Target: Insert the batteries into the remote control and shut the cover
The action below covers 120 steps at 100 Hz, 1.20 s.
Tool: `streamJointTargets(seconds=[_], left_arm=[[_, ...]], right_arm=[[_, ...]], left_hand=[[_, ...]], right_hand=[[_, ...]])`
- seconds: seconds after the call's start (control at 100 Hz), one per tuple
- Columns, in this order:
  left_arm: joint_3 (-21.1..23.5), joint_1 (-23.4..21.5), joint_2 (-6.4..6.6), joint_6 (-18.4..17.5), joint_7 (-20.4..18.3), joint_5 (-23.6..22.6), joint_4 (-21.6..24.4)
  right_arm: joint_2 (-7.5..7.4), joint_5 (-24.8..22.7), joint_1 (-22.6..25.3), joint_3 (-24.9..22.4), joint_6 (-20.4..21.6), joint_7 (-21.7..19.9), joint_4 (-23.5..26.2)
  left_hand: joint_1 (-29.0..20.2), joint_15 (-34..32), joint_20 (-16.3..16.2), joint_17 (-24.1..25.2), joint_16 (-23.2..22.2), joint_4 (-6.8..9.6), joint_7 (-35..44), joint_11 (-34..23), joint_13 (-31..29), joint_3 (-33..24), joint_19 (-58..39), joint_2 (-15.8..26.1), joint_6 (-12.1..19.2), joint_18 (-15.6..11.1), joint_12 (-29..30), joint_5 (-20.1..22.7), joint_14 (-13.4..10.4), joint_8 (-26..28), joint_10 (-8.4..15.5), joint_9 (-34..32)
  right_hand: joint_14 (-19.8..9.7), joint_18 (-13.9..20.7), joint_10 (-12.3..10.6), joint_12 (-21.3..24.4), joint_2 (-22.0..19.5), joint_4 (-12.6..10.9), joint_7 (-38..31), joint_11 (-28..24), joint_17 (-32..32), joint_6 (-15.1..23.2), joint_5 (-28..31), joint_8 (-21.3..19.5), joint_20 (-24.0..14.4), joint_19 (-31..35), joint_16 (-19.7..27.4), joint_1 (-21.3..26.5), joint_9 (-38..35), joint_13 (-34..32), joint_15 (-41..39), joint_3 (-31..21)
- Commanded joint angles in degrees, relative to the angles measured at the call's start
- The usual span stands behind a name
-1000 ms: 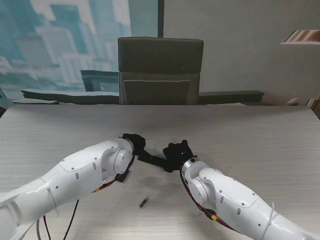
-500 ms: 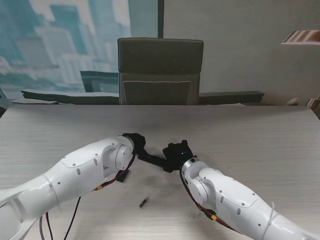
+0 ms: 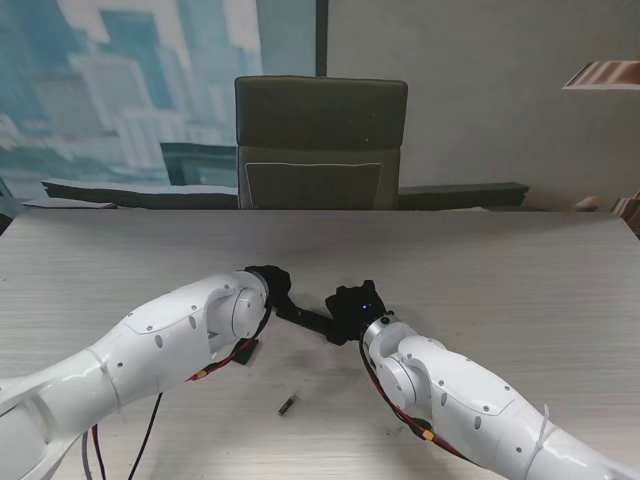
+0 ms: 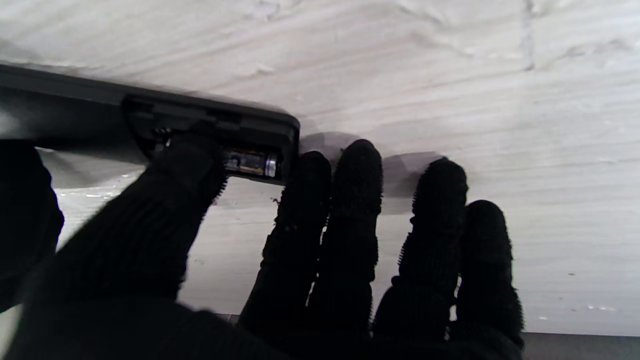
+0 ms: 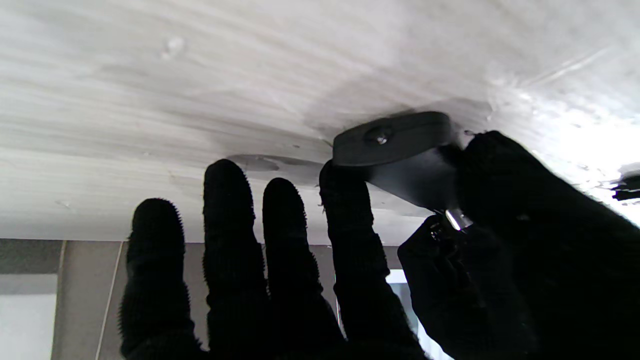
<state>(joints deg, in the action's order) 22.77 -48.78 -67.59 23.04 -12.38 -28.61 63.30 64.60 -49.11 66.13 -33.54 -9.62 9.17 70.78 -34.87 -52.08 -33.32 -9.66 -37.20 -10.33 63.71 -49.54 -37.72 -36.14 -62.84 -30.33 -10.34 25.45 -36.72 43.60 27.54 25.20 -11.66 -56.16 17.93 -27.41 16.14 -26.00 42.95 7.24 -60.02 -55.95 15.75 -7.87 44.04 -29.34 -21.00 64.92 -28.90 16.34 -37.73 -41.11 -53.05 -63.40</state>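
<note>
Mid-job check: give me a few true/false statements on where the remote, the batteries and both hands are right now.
1. Both hands are on the remote. True: left hand, right hand.
2. The battery compartment is covered. False: it is open, with a battery showing inside.
3. A loose battery lies on the table, nearer to me than the remote. True.
4. The left thumb is clear of the compartment. False: it presses into it.
</note>
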Motion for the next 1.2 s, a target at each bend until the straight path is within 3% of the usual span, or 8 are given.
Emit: streamJointTargets(seconds=[0.0, 0.09, 0.19, 0.37, 0.67, 0.85, 1.19], left_arm=[[-1.33, -4.09, 0.79, -0.24, -2.27, 0.35, -2.49], [-0.07, -4.77, 1.26, -0.73, -2.28, -0.04, -1.47], [1.71, -5.72, 1.73, -1.24, -2.24, -0.23, -0.28], [4.78, -7.46, 2.49, -1.43, -2.07, -0.99, 1.82], [9.57, -10.53, 3.12, -1.25, -0.83, -2.16, 4.68], [12.43, -12.52, 2.66, -1.44, 2.24, -2.68, 5.39], [18.93, -17.18, 2.69, -2.24, 6.62, -4.96, 8.71]], right_arm=[[-0.17, 0.08, 1.19, 0.58, 0.05, -1.60, -0.68], [-0.18, 0.00, 1.18, 0.57, 0.07, -1.56, -0.66], [-0.19, -0.13, 1.17, 0.50, -0.03, -1.50, -0.59], [-0.32, -0.67, 1.20, -0.06, -0.08, -1.48, -0.13], [-0.74, -2.37, 0.72, -1.29, 1.13, -1.40, 0.77], [-1.27, -4.34, 0.47, -2.19, 2.02, -1.95, 2.23], [-1.90, -8.49, 4.44, -5.54, 2.19, -0.11, 7.87]], left_hand=[[-1.33, 14.08, 1.75, 2.12, 7.75, 8.89, -11.86, 9.91, 2.59, -2.48, 2.49, 5.40, 5.30, -5.96, 8.48, -3.84, -7.56, -4.24, 3.71, 7.97], [6.76, 14.55, 1.96, 2.58, 7.65, 9.73, -15.15, 9.88, 3.29, -0.43, 2.88, 9.41, 3.82, -5.91, 9.14, -3.10, -7.34, -1.61, 3.55, 8.75], [8.75, 14.92, 2.11, 2.91, 7.60, 8.67, -16.29, 10.13, 3.71, 2.79, 3.17, 9.57, 3.65, -5.81, 9.21, -3.19, -7.24, -0.19, 3.41, 9.20], [8.40, 15.31, 2.28, 3.21, 7.38, 8.72, -17.57, 10.58, 4.12, 8.75, 3.43, 11.44, 3.84, -5.76, 9.13, -3.05, -6.97, 1.12, 3.10, 9.47], [7.71, 15.43, 2.28, 3.52, 7.31, 9.46, -17.81, 10.84, 4.30, 9.24, 3.42, 13.87, 3.67, -5.76, 9.13, -2.70, -6.52, 1.31, 2.70, 9.31], [7.43, 15.45, 2.27, 3.65, 7.28, 9.80, -17.91, 10.95, 4.44, 9.60, 3.40, 14.27, 3.60, -5.62, 9.12, -2.34, -6.22, 1.34, 2.39, 9.16], [7.31, 16.03, 2.47, 4.15, 7.45, 10.01, -19.09, 11.79, 5.09, 10.89, 3.84, 15.10, 3.26, -5.56, 9.35, -2.57, -5.88, 0.90, 1.90, 9.64]], right_hand=[[0.20, -1.45, 1.44, -0.22, -0.56, -0.94, 3.03, -0.18, -0.02, 3.48, 0.21, 2.14, -0.42, 1.44, 0.17, 0.20, 0.49, -0.40, 0.12, -0.76], [0.16, -1.42, 1.45, -0.21, -0.59, -0.95, 3.42, -0.14, -0.12, 3.26, -0.23, 2.33, -0.40, 1.39, 0.22, 0.24, 0.68, -0.09, 0.28, -0.75], [0.11, -1.43, 1.48, -0.18, -0.45, -0.97, 4.11, -0.04, -0.24, 3.04, -0.89, 2.69, -0.37, 1.31, 0.32, 0.39, 1.01, 0.28, 0.59, -0.80], [0.00, -1.40, 1.47, 0.00, -0.24, -0.95, 4.90, 0.44, -0.62, 2.80, -1.81, 3.22, -0.26, 1.06, 0.65, 0.51, 1.68, 0.68, 1.43, -0.95], [-0.71, -1.26, 1.30, 0.07, -0.04, -0.88, 8.33, 0.84, -2.01, 1.33, -8.17, 5.27, 0.50, -0.49, 1.02, 0.41, 4.35, 2.44, 2.73, -0.66], [-1.15, -0.87, 1.35, 0.13, -0.18, -0.65, 10.41, 1.12, -2.71, 0.28, -13.01, 6.66, 0.81, -1.00, 1.24, -0.58, 6.71, 4.17, 3.67, 0.38], [-1.66, 0.34, 1.66, 0.35, -1.38, -0.86, 11.11, 1.44, -4.95, -0.76, -18.67, 8.37, 1.07, -1.31, 1.64, -0.91, 12.07, 8.46, 5.60, 2.44]])
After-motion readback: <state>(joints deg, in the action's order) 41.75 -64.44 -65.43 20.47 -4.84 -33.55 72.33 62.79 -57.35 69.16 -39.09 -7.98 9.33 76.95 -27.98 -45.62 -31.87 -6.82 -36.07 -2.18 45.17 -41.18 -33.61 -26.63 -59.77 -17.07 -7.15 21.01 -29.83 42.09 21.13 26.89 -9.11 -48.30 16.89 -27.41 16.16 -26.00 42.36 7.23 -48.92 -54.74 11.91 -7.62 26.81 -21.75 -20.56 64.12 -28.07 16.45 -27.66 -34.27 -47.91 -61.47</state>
